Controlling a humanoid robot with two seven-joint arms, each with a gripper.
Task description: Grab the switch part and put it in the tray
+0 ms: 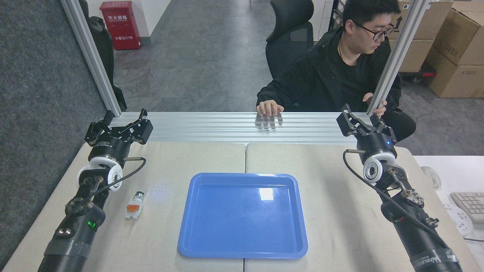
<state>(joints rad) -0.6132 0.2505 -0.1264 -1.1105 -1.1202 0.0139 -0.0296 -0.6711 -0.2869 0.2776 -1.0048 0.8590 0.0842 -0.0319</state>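
- Nothing of the task is judged done — the switch part [135, 206], a small white plastic block with an orange middle and a silver-ringed green round cap at its far end, lies untouched on the table [189, 158].
- It is found left of the tray [242, 253], a large shallow glossy blue plastic rectangle with rounded corners and a raised rim; the two are near but apart, and nothing is seen inside the tray.
- The left gripper [119, 126] is held raised at the table's far left edge, jaws spread wide, nothing between them; the part sits nearer the camera, just beside that arm's forearm.
- The right gripper [362, 121] is held likewise at the far right, jaws parted and empty, well apart from part and tray.
- Left to do, by judgement: reach, grasp, lift, carry across, release — all of it.
- Surface: two pale beige fabric-like mats, joined by a centre seam under the tray; a ribbed aluminium rail [227, 126] along the far edge.
- Room: a seated person in black [340, 75] behind the rail, one hand [269, 108] on it; grey floor, a black office chair [289, 37], a red cabinet [120, 24], cardboard boxes [453, 49], a keyboard [470, 204] at right.
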